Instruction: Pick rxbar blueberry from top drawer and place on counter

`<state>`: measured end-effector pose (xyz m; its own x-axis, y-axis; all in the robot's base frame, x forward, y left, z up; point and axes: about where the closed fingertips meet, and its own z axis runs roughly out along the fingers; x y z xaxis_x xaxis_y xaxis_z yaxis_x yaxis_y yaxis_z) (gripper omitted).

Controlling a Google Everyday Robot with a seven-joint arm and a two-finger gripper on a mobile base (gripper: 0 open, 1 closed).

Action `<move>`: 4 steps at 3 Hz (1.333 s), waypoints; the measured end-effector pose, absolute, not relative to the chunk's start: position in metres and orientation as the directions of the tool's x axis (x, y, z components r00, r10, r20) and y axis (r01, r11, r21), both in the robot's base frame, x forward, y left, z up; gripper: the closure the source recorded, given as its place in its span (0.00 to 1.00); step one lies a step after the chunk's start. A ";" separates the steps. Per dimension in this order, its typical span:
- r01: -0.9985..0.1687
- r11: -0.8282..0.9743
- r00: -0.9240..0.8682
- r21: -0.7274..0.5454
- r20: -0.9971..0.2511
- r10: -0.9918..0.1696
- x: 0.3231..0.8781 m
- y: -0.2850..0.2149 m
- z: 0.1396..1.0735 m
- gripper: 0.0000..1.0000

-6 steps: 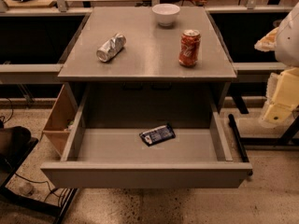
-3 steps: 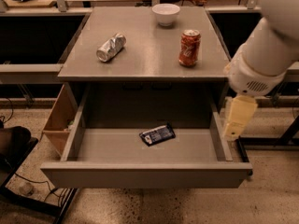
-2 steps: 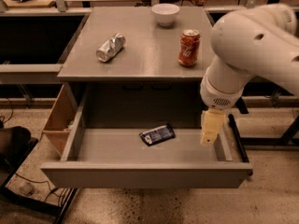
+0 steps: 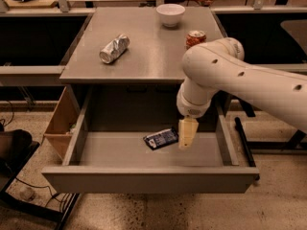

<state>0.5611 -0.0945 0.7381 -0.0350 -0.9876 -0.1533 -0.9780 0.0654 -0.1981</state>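
The rxbar blueberry (image 4: 160, 138), a dark blue flat bar, lies on the bottom of the open top drawer (image 4: 120, 153), right of its middle. My gripper (image 4: 187, 134) points down inside the drawer, just to the right of the bar and close to its end; contact cannot be judged. The white arm comes in from the right and crosses over the right front corner of the counter (image 4: 144, 51).
On the counter stand a crushed silver can (image 4: 114, 48) at the left, a white bowl (image 4: 170, 14) at the back and a red can (image 4: 195, 37), partly hidden by my arm. A wooden side box (image 4: 60, 123) hangs on the cabinet's left.
The arm has swung in from the right edge of the view and lowered the gripper into the drawer, from beside the drawer's right wall to right next to the bar.
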 end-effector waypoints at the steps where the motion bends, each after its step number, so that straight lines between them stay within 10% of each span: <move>1: -0.982 -0.007 0.040 -0.187 -0.174 -0.984 0.575 -0.064 0.699 0.00; 3: -0.977 -0.153 0.170 -0.145 -0.112 -0.979 0.603 -0.034 0.633 0.00; 4: -0.968 -0.206 0.217 -0.144 -0.069 -0.974 0.612 -0.032 0.616 0.18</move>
<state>0.6115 -0.0324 0.6163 0.2171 -0.9737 -0.0694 -0.9679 -0.2055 -0.1445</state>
